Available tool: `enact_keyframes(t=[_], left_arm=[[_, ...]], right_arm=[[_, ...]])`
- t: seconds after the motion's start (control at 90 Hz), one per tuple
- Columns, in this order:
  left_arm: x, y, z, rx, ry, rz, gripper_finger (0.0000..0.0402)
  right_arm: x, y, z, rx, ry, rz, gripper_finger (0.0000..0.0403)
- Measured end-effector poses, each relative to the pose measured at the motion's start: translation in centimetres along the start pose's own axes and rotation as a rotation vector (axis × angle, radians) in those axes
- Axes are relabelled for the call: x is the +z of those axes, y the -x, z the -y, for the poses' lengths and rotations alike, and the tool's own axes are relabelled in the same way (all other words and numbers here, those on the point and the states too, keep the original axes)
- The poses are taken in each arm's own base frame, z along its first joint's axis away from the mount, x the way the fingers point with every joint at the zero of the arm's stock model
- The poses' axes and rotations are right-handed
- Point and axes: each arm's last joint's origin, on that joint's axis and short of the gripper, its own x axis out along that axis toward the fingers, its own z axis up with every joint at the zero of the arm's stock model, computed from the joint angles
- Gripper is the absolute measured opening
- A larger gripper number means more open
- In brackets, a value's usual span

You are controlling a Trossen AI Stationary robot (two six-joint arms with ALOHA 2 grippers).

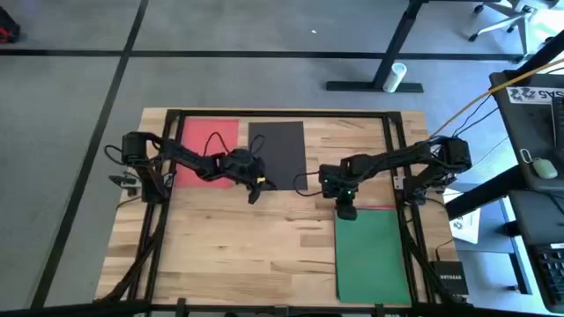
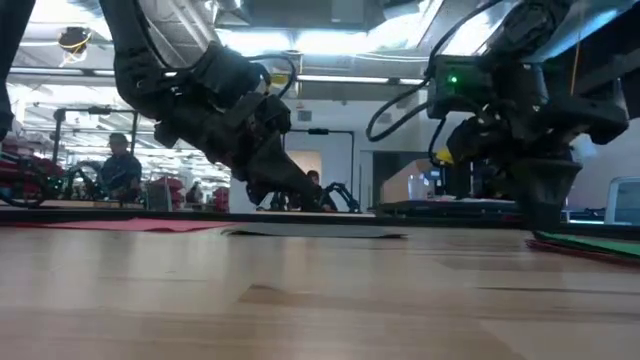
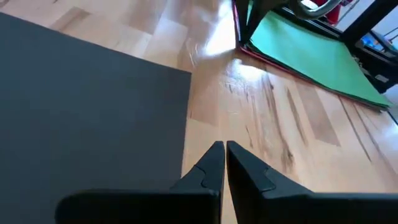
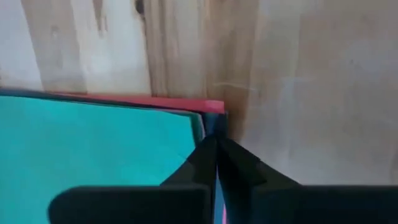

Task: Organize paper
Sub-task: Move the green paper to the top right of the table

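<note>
A red sheet point(image 1: 208, 141) and a black sheet point(image 1: 278, 148) lie flat side by side at the table's far side. A green sheet point(image 1: 370, 257) tops a stack at the near right, and a red sheet's edge point(image 4: 143, 101) shows under the green sheet's far side. My left gripper point(image 3: 224, 149) is shut, low over bare wood just off the black sheet's point(image 3: 87, 112) near edge. My right gripper point(image 4: 216, 140) is shut at the stack's far left corner. My right gripper has its shut fingertips on the far left corner point(image 4: 211, 121) of the green-topped stack, coming from above and slanting down. The fingers hide the corner itself, so whether they press on it or pinch a sheet I cannot tell. The stack lies flat on the table.
Black frame rails run along the table's far edge point(image 1: 282, 114) and both sides. A wide stretch of bare wood point(image 1: 247, 255) lies at the near left and middle. A black box point(image 1: 447, 280) and white papers point(image 1: 465, 224) sit off the right edge.
</note>
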Motion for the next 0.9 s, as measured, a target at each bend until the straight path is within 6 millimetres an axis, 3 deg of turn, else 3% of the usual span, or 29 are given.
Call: enact_keyframes(t=[0.256, 0.678, 0.9], left_arm=[[0.0, 0.0, 0.0, 0.0, 0.0, 0.001, 0.0], [0.0, 0.0, 0.0, 0.0, -0.001, 0.0, 0.0], [0.0, 0.0, 0.0, -0.001, -0.015, -0.001, 0.0]], right_arm=[[-0.1, 0.0, -0.2, 0.061, -0.034, -0.005, 0.0009], [1.1, 2.1, -1.1, 0.091, -0.022, -0.04, 0.0093], [1.1, 2.2, -1.3, 0.158, -0.002, -0.035, 0.0108]])
